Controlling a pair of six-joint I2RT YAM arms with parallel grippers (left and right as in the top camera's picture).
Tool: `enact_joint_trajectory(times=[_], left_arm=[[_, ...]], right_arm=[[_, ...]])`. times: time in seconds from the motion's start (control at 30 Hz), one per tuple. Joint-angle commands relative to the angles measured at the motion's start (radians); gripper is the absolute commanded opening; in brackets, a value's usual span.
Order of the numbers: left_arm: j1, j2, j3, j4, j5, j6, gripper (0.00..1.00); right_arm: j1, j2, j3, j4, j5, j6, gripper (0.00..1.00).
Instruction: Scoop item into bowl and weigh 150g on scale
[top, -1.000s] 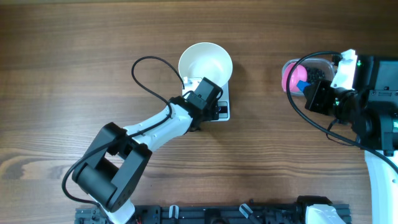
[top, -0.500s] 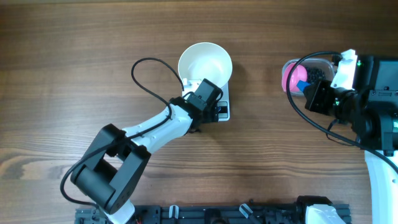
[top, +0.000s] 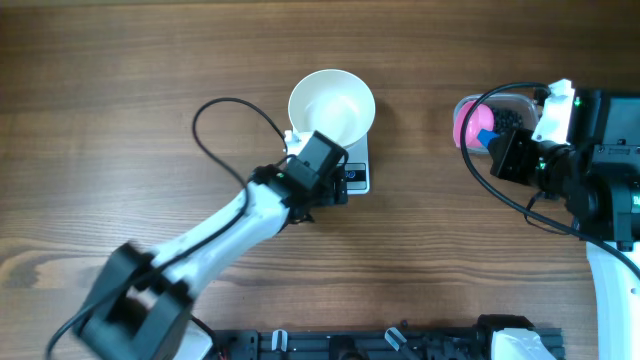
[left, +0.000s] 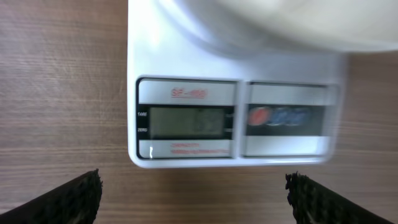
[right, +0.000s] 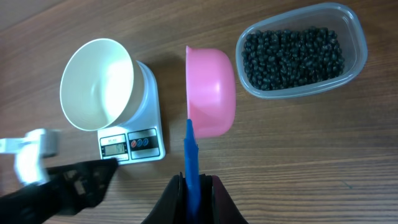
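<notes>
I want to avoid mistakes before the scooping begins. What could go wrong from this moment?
The open left gripper hangs close before the scale; a touch could shift it or spoil the reading.
The bowl overhangs the scale's far edge, so pouring may tip it.
The right gripper holds the pink scoop only by its thin blue handle; beans may spill between tub and bowl.

White bowl (right: 96, 84) empty on white scale (right: 151, 118) — black beans (right: 292, 56) piled apart.

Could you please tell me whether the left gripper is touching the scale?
Apart. The left wrist view shows bare wood between the left gripper and the scale.
</notes>
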Motion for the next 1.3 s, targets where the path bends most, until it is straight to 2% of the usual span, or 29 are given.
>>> enact_joint_trajectory(times=[0.0,0.17,0.3,0.4,0.57,0.77,1.03,1.27], left_arm=[[0.001,-0.172,-0.002,-0.021,0.021,0.014,1.00],[0.029,-0.338,-0.003,-0.050,-0.006,0.013,1.00],[0.126,-0.444,-0.003,-0.120,-0.103,0.009,1.00],[0.241,-0.499,-0.003,-0.184,-0.138,0.009,1.00],[0.542,-0.550,-0.003,-0.333,-0.138,0.010,1.00],[0.766,-0.526,-0.003,-0.393,-0.134,0.010,1.00],[0.827,-0.498,-0.003,-0.394,-0.134,0.010,1.00],[0.827,-0.498,-0.003,-0.394,-0.134,0.010,1.00]], right_arm=[[0.004,-0.001,0.023,0.012,0.014,-0.020,0.05],[0.004,-0.001,0.023,0.026,0.014,-0.020,0.04],[0.004,-0.001,0.023,0.043,0.018,-0.048,0.04],[0.004,-0.001,0.023,0.061,0.030,-0.089,0.04],[0.004,0.001,0.023,0.097,0.034,-0.096,0.04],[0.004,0.014,0.023,0.094,0.031,-0.095,0.04],[0.004,0.050,0.023,0.231,-0.203,-0.098,0.04],[0.004,0.113,0.023,0.312,-0.212,-0.125,0.04]])
